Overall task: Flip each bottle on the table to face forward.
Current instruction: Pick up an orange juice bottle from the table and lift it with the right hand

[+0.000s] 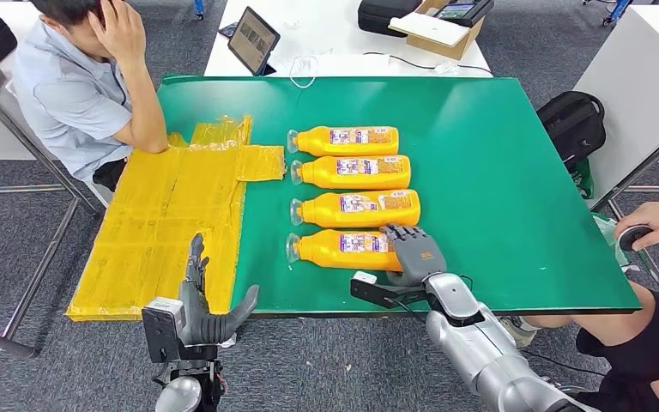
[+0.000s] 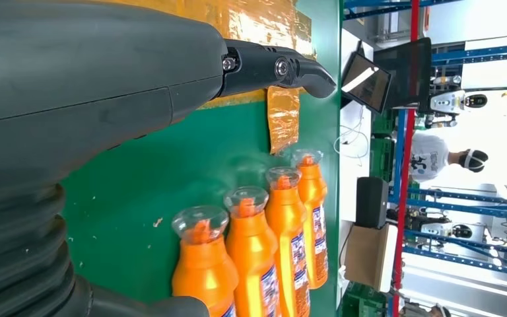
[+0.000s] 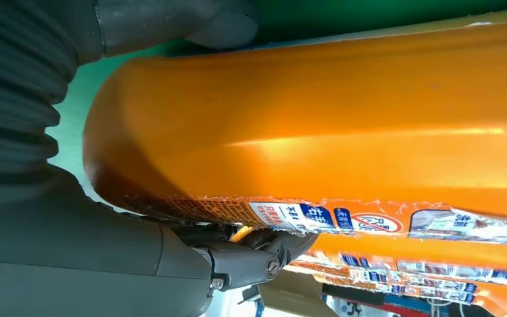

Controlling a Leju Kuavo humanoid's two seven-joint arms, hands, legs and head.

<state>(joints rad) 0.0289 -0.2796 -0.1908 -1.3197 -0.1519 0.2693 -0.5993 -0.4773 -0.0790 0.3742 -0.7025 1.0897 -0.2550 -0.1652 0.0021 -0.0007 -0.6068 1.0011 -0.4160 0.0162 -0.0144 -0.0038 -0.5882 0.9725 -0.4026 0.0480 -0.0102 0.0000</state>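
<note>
Four orange bottles lie side by side on the green table (image 1: 498, 172), caps to the left, labels up. From far to near they are the first bottle (image 1: 343, 141), second (image 1: 352, 172), third (image 1: 356, 209) and nearest (image 1: 341, 248). My right hand (image 1: 412, 249) wraps the base end of the nearest bottle (image 3: 337, 119), thumb on one side and fingers (image 3: 251, 254) on the other. My left hand (image 1: 202, 300) hovers at the table's front edge, fingers apart and empty. In the left wrist view the hand (image 2: 105, 99) looks toward the bottle row (image 2: 254, 251).
A yellow taped sheet (image 1: 172, 215) covers the table's left part. A seated person (image 1: 77, 86) leans an elbow on it. Another person's hand (image 1: 652, 223) is at the right edge. A tablet (image 1: 253, 39) and a cardboard box (image 1: 438, 26) stand on the white table behind.
</note>
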